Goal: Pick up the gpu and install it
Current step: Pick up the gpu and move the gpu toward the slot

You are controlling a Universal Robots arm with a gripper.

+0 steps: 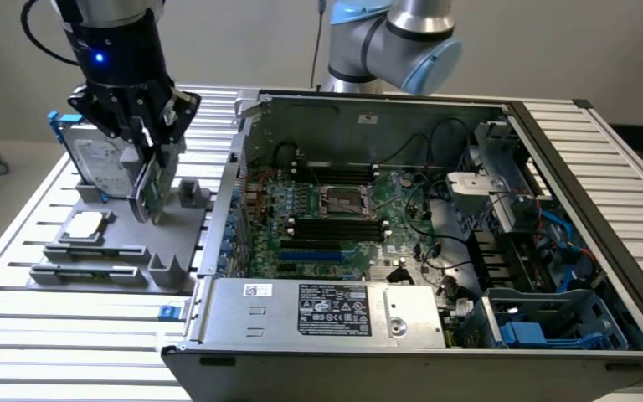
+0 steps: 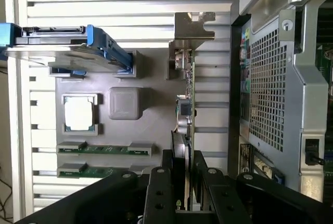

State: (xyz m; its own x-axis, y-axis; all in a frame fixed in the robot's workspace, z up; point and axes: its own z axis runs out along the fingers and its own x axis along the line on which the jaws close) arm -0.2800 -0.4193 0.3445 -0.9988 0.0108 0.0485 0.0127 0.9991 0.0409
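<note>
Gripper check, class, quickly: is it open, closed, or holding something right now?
Gripper: closed on the gpu, clamping the card edge-on across its two faces.

In the exterior view's upper left, we see the gpu (image 1: 154,191) hemmed in: the hard drive (image 1: 96,163) is just beside it on the left, and a grey post (image 1: 191,194) is near on the right. The case wall (image 1: 235,159) stands before the motherboard (image 1: 338,213). Above the board's centre we find open room. Cables (image 1: 447,134) crowd the right, and the power supply (image 1: 321,308) blocks the lower edge.
</note>
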